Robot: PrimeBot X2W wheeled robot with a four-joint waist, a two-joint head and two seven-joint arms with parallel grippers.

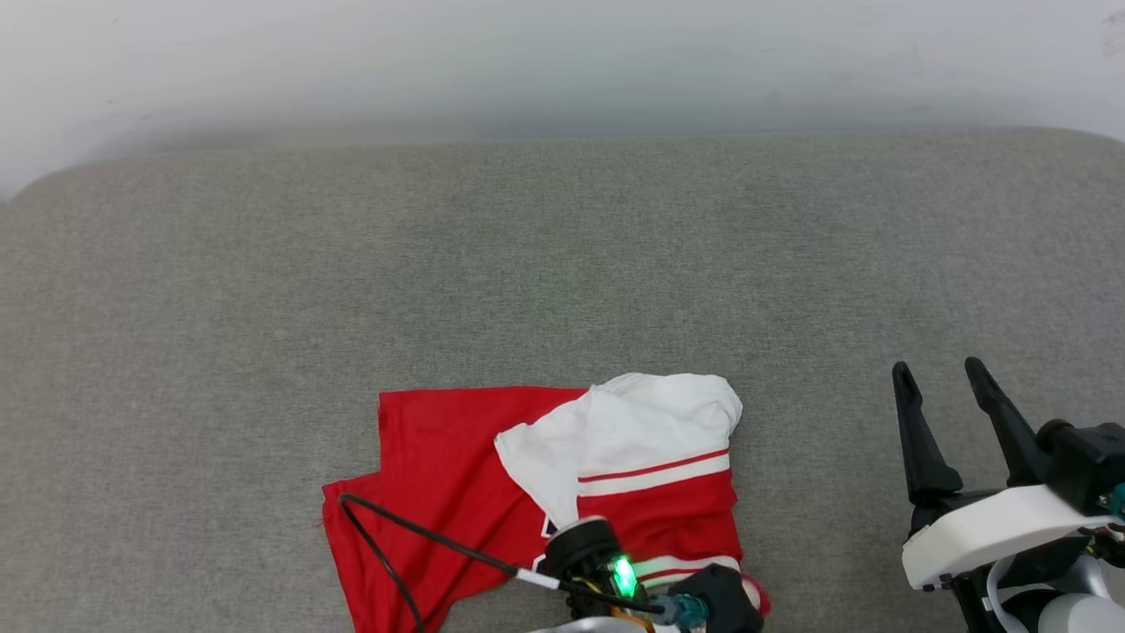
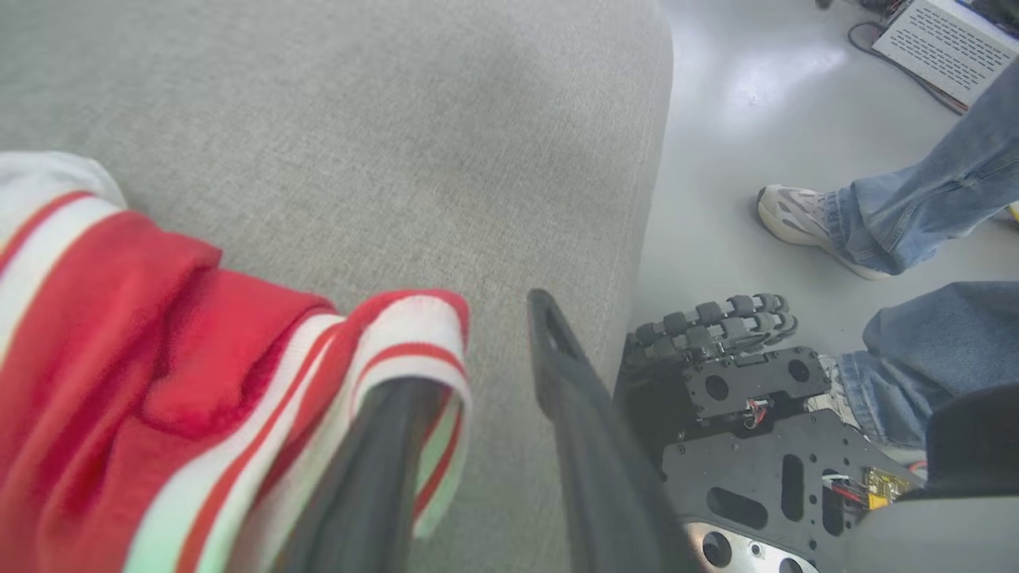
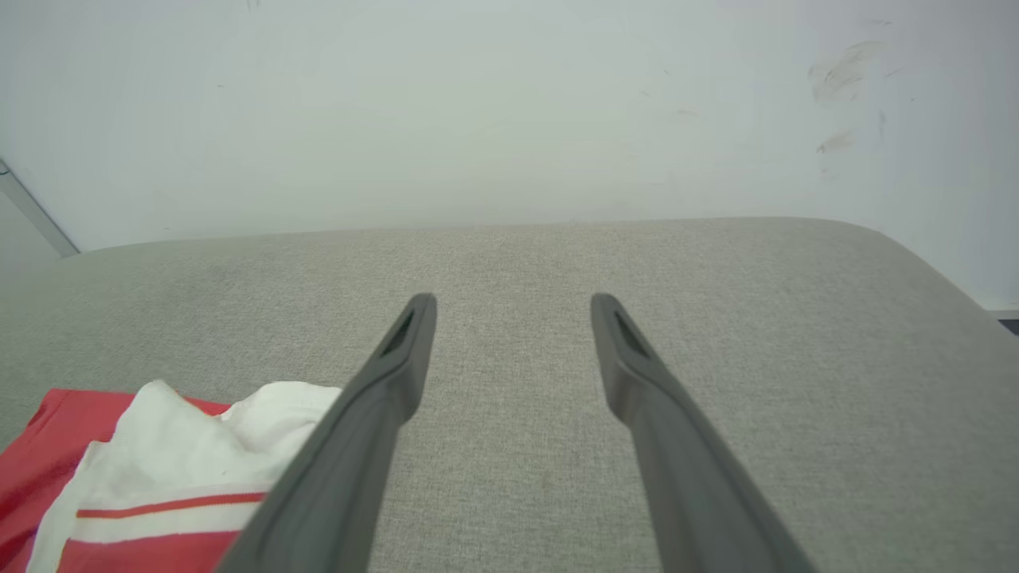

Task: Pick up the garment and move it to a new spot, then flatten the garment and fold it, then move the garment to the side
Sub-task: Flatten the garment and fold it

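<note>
**Left gripper (image 2: 478, 350) parted, pick-up step in hand**
The garment's (image 1: 457, 475) striped trim (image 2: 406, 326) is draped over one finger, not pinched between the two. The right gripper (image 1: 939, 369) is held spread wide, well apart from it. The garment lies crumpled at the near edge of the grey cushion (image 1: 562, 264). A firm closure on the trim is judged to be called for before lifting.

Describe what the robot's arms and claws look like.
The right claw and left claw each have two long, tapered dark-grey fingers with slotted tips. The right wrist has a white shell and black housing. The left wrist carries a round black module, a green light and a looping black cable.
</note>
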